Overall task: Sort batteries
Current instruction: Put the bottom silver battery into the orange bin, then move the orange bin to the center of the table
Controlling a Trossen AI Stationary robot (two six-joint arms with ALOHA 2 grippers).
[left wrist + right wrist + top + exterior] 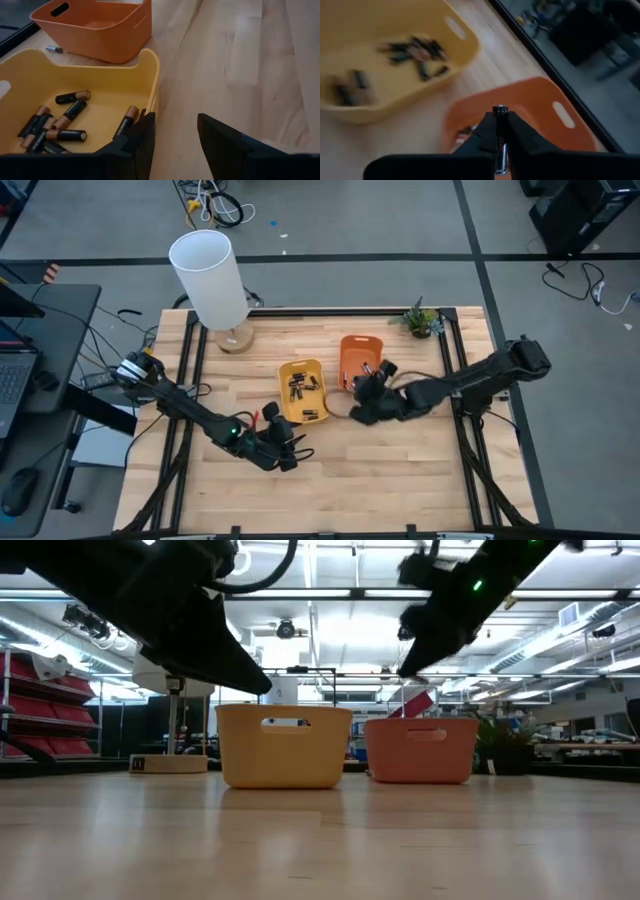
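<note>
A yellow tray [303, 390] holds several black-and-copper batteries [60, 122]. To its right stands an orange tray [357, 360]. One silvery battery [54, 49] lies on the table beside the orange tray. My right gripper [500, 125] hangs over the orange tray [540, 115], shut on a silvery battery [500, 145]. My left gripper [175, 140] stands open just outside the yellow tray's near side, with nothing between its fingers. My right gripper pinches the silvery battery between its two fingers, which slant down over the orange tray. The battery lies along the fingers, and its end [499, 108] sticks out past their tips. It is lifted clear of the tray.
A lamp with a white shade [207, 270] stands on a wooden base [235, 338] at the far left. A small plant [420, 318] sits at the far right corner. Black frame rails [190, 370] run along the table's sides. Bare wood lies near the front edge [380, 480].
</note>
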